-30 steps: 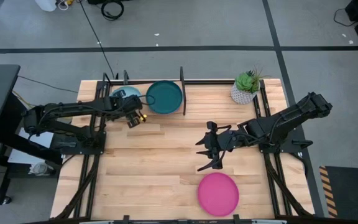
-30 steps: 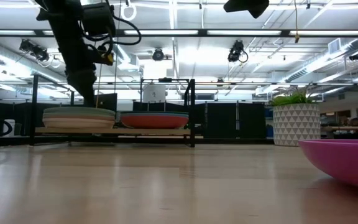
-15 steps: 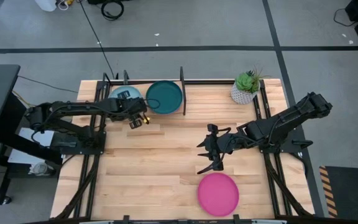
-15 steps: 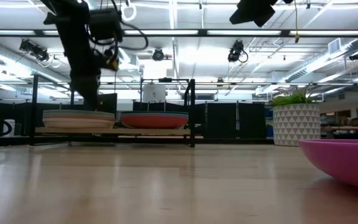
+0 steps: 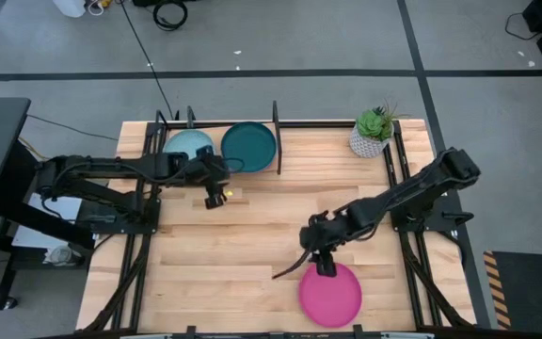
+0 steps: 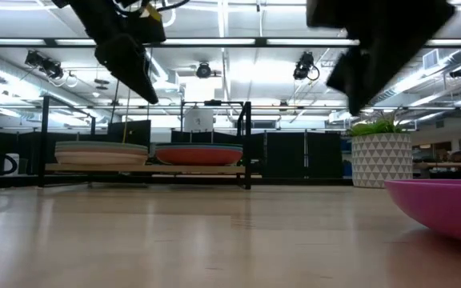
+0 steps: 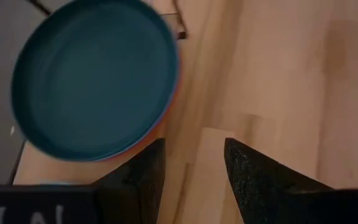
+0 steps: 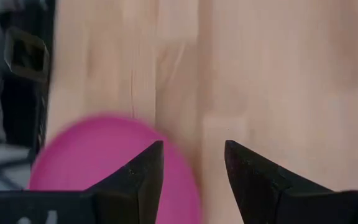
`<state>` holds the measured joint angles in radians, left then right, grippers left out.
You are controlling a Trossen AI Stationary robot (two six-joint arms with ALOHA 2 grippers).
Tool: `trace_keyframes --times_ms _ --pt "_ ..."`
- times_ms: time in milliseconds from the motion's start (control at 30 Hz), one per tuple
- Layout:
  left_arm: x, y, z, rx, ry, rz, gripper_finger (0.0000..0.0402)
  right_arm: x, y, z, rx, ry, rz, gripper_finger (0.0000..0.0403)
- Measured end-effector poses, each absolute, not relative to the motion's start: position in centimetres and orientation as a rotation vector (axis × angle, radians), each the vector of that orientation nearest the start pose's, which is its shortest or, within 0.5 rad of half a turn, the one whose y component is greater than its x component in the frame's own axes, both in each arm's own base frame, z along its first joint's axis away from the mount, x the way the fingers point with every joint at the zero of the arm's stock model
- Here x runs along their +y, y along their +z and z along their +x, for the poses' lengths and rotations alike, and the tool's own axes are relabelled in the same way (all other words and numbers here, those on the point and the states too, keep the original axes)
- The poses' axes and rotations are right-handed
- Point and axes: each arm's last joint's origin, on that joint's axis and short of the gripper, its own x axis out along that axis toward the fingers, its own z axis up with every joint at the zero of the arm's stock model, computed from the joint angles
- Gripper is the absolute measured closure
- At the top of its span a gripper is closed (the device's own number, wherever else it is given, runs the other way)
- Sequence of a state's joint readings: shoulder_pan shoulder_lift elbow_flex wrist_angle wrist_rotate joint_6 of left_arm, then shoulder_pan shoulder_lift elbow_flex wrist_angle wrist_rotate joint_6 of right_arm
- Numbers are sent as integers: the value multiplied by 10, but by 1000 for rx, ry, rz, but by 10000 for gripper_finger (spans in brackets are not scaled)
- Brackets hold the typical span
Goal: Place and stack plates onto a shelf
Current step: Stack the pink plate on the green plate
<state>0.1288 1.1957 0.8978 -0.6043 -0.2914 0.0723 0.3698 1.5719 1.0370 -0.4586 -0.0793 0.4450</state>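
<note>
The magenta plate (image 5: 330,294) lies flat on the table by the near edge, and also shows in the low view (image 6: 446,204) and the right wrist view (image 8: 104,155). My right gripper (image 5: 313,259) hovers open over its far-left rim, one finger above the plate and one above bare wood (image 8: 193,180). Two stacks rest on the shelf (image 6: 146,169) at the far edge: one topped by the pale blue plate (image 5: 188,146), one by the teal plate (image 5: 248,147) with an orange rim under it (image 7: 169,106). My left gripper (image 5: 216,193) is open, above the table just in front of the shelf.
A potted green plant (image 5: 373,132) in a white pot stands at the far right corner of the table. Black upright shelf posts (image 5: 276,137) rise beside the teal stack. Bare planks (image 5: 252,235) lie between the shelf and the magenta plate.
My left gripper has drawn back from the pale blue stack, toward the near edge and a little right, and risen. My right gripper has swung toward the near edge and come down over the magenta plate's far-left rim, tipping downward. The plates have not moved.
</note>
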Motion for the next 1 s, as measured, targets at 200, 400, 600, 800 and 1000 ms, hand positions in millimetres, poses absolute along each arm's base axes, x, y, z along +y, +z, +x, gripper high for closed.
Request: trace_keyframes --times_ms 200,400,600,800,1000 --pt "25 260 233 913 305 166 230 123 177 294 1254 173 241 226" --pt "20 260 233 911 289 171 230 122 165 292 1343 156 239 233" --pt "16 258 232 928 269 180 230 128 155 292 1381 179 224 253" --pt "2 260 234 914 190 261 230 129 143 290 1461 197 241 301" --pt "-30 275 241 788 3 473 230 121 147 292 1464 281 247 387"
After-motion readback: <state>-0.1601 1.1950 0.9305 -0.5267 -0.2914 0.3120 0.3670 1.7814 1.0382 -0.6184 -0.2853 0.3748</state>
